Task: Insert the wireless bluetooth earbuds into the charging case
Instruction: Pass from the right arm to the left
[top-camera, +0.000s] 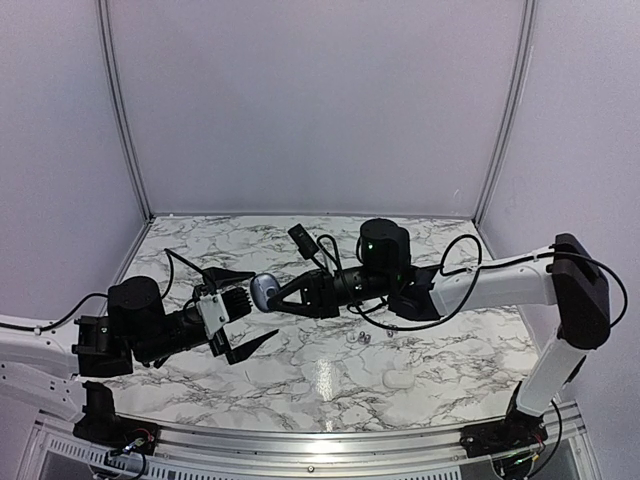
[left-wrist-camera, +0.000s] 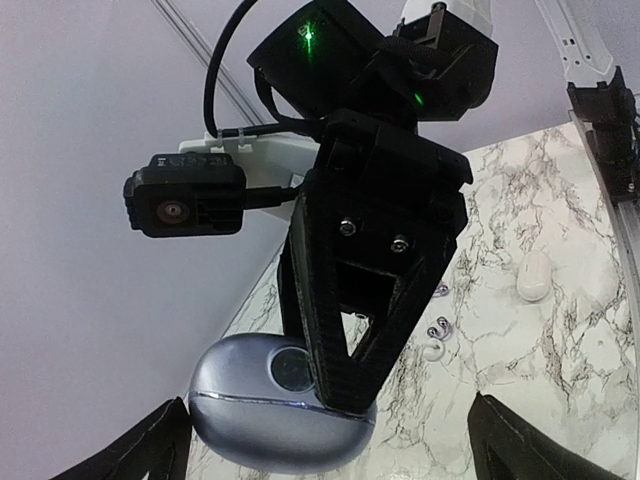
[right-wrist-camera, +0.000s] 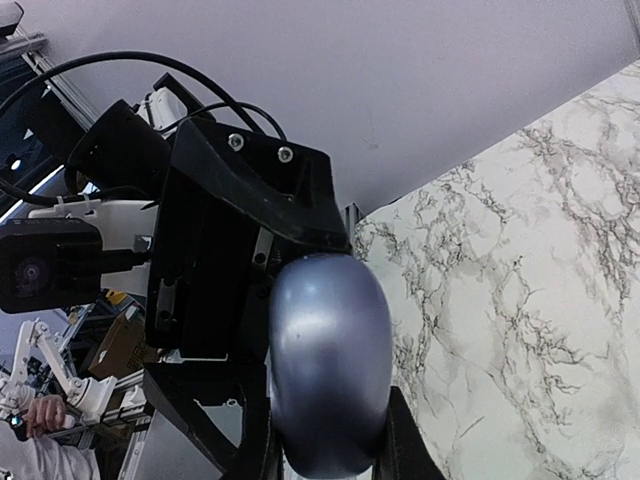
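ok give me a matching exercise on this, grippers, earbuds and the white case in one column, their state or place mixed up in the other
Things:
1. left gripper
2. right gripper
3. earbuds
4. white case

States or places:
a. shut on the blue-grey case
b. lying alone on the table, nearest its front edge
c. wide open, holding nothing
d. small loose cluster on the table, below the right arm

Pairs: 1-c, 2-a, 3-d, 4-b

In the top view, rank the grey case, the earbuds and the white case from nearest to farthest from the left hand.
1. Grey case, held in the right hand, at the left hand's open fingertips.
2. Earbuds, lying farther right.
3. White case, farthest right, toward the near edge.
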